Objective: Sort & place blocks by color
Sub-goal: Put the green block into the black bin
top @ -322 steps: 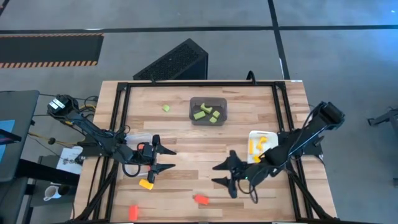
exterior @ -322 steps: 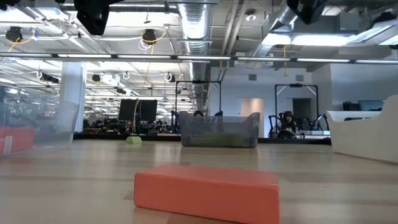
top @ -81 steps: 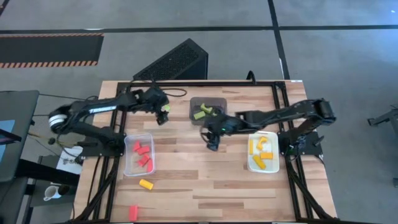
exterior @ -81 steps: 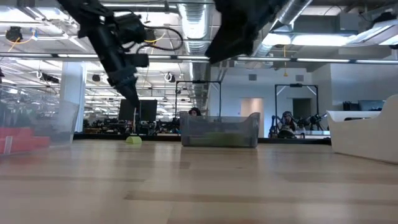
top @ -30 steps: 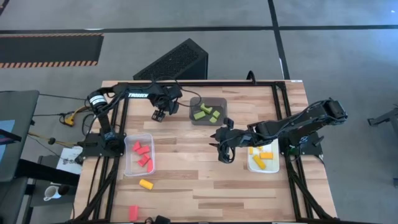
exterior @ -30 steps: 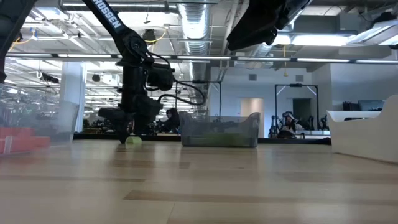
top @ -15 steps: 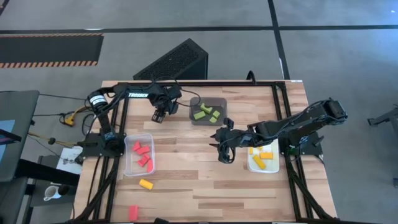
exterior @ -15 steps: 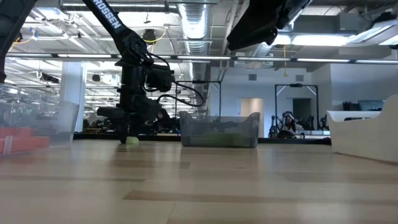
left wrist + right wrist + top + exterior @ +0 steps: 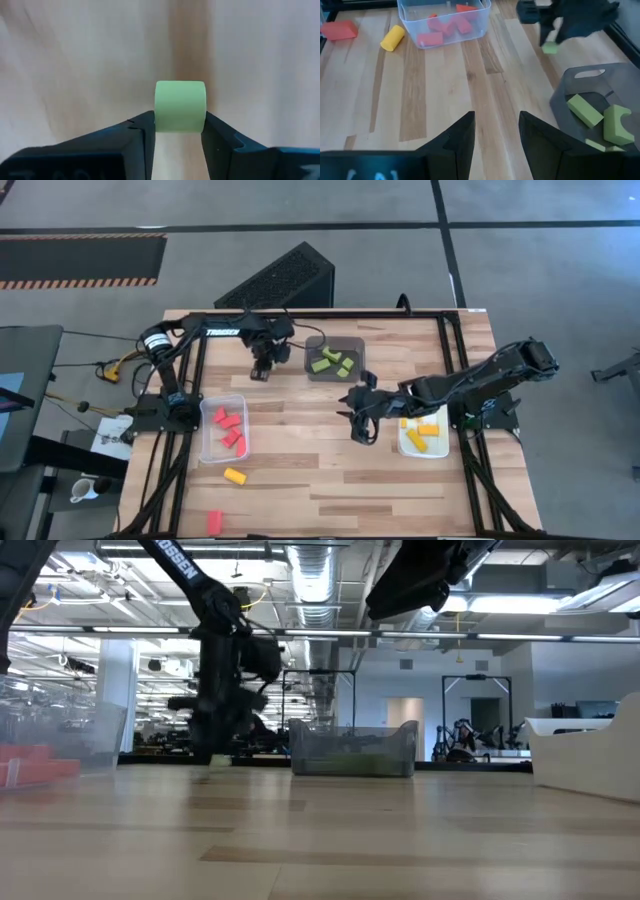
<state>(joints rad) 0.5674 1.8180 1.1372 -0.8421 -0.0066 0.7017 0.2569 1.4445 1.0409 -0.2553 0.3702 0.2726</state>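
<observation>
Closing over the last second, the left hand now pinches a light green block between its two fingers, where a moment ago it stood wide around it near the table's far edge. In the right wrist view the green block looks just clear of the wood, so a lift seems to be starting — hard to be sure. From above, the left hand sits just left of the dark grey bin, which already holds several green pieces; judged next step is carrying this one over and dropping it in. The right hand waits mid-table beside the white bin, fingers parted, nothing between them. Red pieces sit in the clear bin. A yellow block and a red block remain loose near the front edge — unsorted.
</observation>
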